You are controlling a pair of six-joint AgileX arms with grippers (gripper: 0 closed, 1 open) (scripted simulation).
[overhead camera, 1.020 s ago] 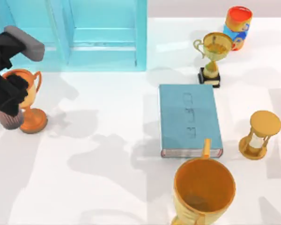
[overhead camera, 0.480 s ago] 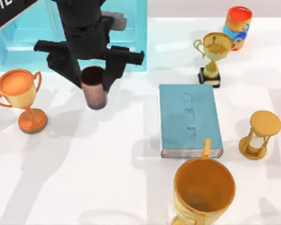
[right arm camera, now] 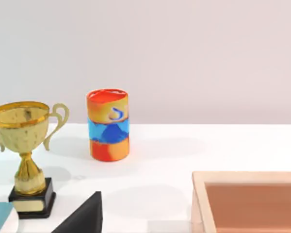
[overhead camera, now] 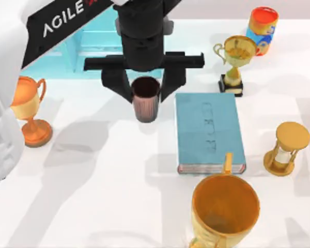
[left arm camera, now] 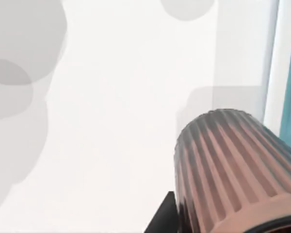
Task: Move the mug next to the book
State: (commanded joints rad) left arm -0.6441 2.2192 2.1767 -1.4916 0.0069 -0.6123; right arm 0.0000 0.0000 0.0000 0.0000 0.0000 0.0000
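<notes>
Left gripper (overhead camera: pixel 146 90) is clamped on the small dark reddish-brown ribbed cylindrical mug (overhead camera: pixel 145 99), one black finger on each side of it; mug sits upright between the fingers, apparently lifted off the white table (overhead camera: pixel 93 181), with open tabletop beneath it in the left wrist view (left arm camera: pixel 233 165). Just to the right of the gripper lies the large teal-blue rectangular hardcover book (overhead camera: pixel 209 132), flat, its left edge close to the mug but seemingly not touching. To do this step well: lower straight down, keep the mug upright, leave a slim gap so the right-hand finger doesn't land on the cover, then part the fingers only once the base looks seated. Further out: big golden-orange handled cup (overhead camera: pixel 225 212) beyond the book's near end, gold trophy on a black base (overhead camera: pixel 235 62) past its far corner, golden hourglass (overhead camera: pixel 287 149) right of the book, orange trophy (overhead camera: pixel 28 111) well off to the left, translucent cyan shelf unit (overhead camera: pixel 93 46) behind the gripper. Red-orange and blue cup (right arm camera: pixel 108 124) farthest. Right gripper: cannot tell its state.
</notes>
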